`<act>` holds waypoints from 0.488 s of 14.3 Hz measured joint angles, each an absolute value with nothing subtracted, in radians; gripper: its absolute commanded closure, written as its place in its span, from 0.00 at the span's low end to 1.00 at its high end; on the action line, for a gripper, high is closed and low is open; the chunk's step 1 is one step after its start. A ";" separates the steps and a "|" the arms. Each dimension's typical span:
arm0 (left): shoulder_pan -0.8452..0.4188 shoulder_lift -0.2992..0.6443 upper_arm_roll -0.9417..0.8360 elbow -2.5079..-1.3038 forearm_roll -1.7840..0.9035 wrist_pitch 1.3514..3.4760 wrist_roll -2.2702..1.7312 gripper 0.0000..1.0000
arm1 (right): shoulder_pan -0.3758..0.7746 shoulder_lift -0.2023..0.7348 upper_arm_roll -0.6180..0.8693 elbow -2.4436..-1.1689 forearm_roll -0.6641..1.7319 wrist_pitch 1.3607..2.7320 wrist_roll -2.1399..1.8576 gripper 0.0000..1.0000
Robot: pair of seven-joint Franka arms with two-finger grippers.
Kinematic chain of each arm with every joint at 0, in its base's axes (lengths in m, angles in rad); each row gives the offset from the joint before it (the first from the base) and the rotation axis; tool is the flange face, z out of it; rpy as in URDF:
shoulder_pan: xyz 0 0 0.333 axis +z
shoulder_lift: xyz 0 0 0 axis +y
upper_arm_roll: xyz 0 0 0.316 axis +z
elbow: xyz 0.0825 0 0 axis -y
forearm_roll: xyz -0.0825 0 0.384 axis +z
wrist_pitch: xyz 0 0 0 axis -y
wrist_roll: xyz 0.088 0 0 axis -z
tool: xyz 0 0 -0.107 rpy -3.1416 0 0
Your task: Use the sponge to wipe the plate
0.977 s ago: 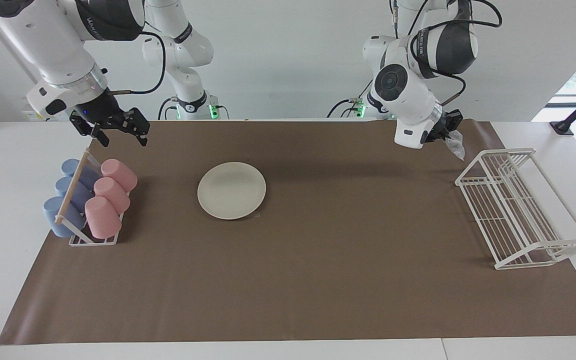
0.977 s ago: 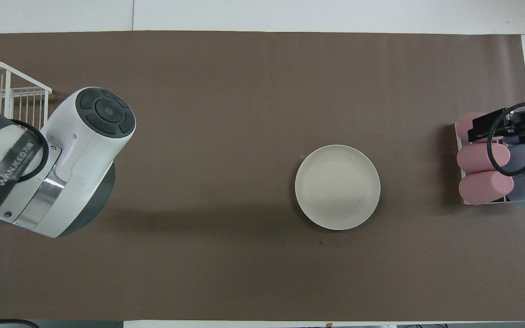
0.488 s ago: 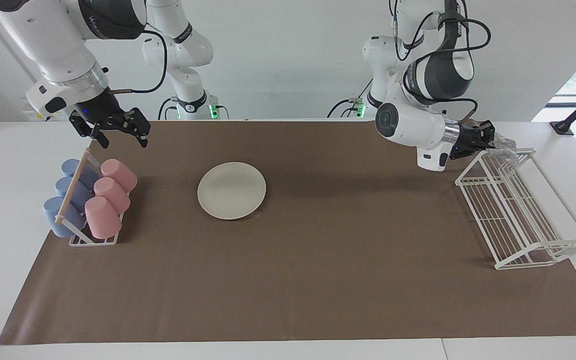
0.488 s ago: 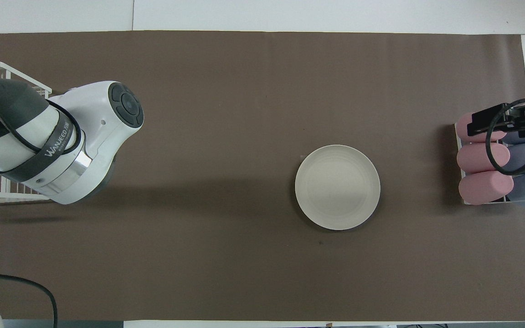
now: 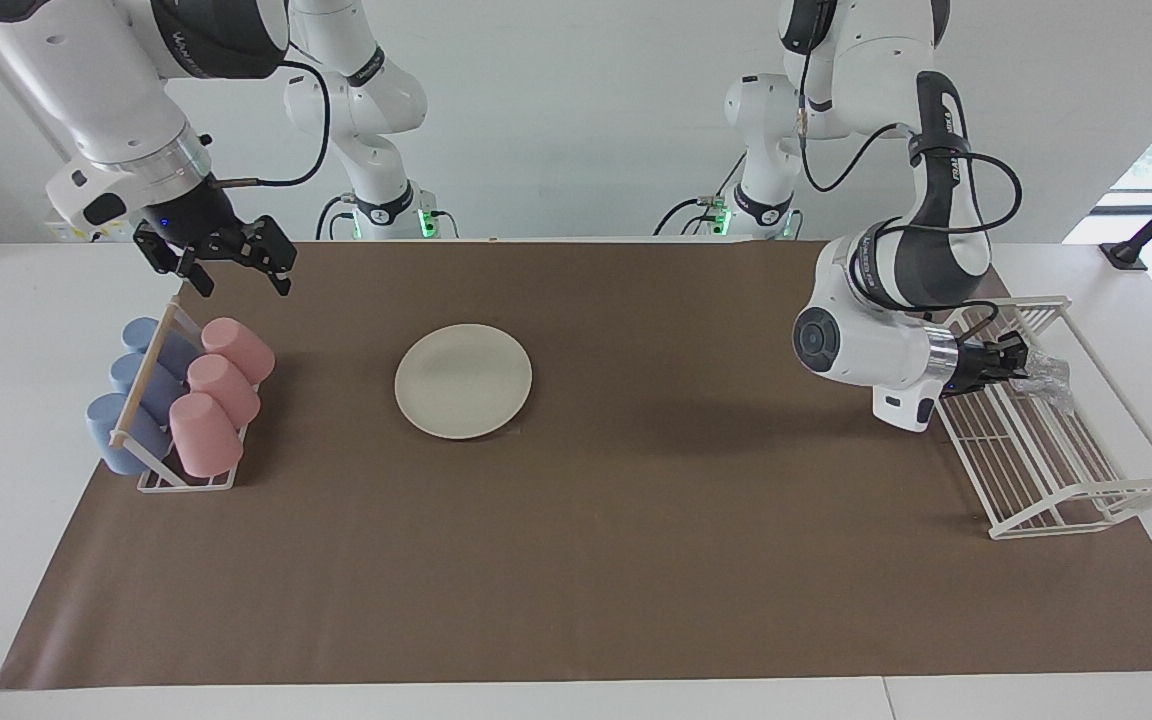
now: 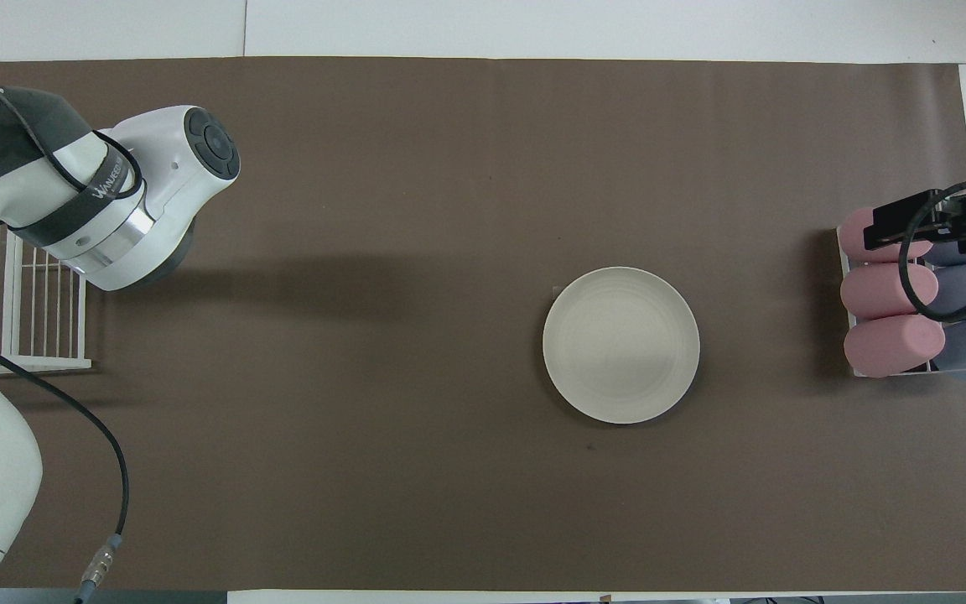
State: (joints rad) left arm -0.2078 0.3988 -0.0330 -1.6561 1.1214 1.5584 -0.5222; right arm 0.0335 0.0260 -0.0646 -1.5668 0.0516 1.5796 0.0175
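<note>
Cups, pink and blue, lie racked under the open right claw [image 5: 218,262], which waits. Mid-worktop sits the round cream-white plate [image 5: 463,380], bare. The left claw [image 5: 1011,362] grips the crinkly silver-grey sponge [image 5: 1048,378] over the white wire rack [image 5: 1056,450], probably to stow it.

Plate [image 5: 463,380]: round, cream-white, lying flat on the brown mat. Sponge [image 5: 1048,376]: small, silvery, crinkled wad, held up over the white wire rack [image 5: 1056,440].
</note>
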 measured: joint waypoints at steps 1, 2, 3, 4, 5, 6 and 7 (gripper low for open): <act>-0.200 0.403 -0.033 -1.655 1.120 1.573 -0.549 1.00 | 0.034 0.026 -0.063 -1.567 0.052 1.580 0.018 0.00; -0.196 0.405 -0.033 -1.656 1.116 1.581 -0.568 1.00 | 0.034 0.026 -0.060 -1.567 0.052 1.580 0.018 0.00; -0.195 0.406 -0.034 -1.656 1.107 1.585 -0.579 1.00 | 0.034 0.026 -0.059 -1.567 0.052 1.580 0.018 0.00; -0.195 0.406 -0.035 -1.656 1.097 1.586 -0.587 1.00 | 0.034 0.026 -0.058 -1.567 0.052 1.580 0.018 0.00; -0.195 0.406 -0.037 -1.656 1.093 1.586 -0.592 1.00 | 0.034 0.026 -0.058 -1.567 0.052 1.580 0.018 0.00; -0.195 0.406 -0.038 -1.656 1.086 1.586 -0.602 1.00 | 0.034 0.026 -0.058 -1.567 0.052 1.579 0.018 0.00; -0.195 0.406 -0.038 -1.656 1.076 1.586 -0.612 1.00 | 0.034 0.026 -0.058 -1.567 0.052 1.579 0.018 0.00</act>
State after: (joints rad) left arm -0.1947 0.4062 -0.0383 -1.6558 1.0760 1.5862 -0.6123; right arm 0.0337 0.0260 -0.0582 -1.5673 0.0516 1.5791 0.0176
